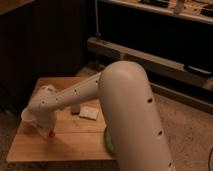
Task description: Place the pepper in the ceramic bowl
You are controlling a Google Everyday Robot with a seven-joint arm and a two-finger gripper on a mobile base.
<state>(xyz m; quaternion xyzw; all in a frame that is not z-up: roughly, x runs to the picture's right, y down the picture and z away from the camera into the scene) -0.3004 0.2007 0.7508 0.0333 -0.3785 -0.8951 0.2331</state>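
My gripper hangs at the end of the big white arm over the left part of the wooden table. A tiny red-orange pepper sits at its tip, and the gripper looks shut on it, just above the table top. Of the ceramic bowl only a thin greenish edge shows at the table's right front. The rest is hidden behind my arm. The gripper is well to the left of the bowl.
A small white cup stands just left of the gripper, partly hidden by it. A small grey object and a pale flat packet lie mid-table. A dark cabinet stands behind, and shelving to the right.
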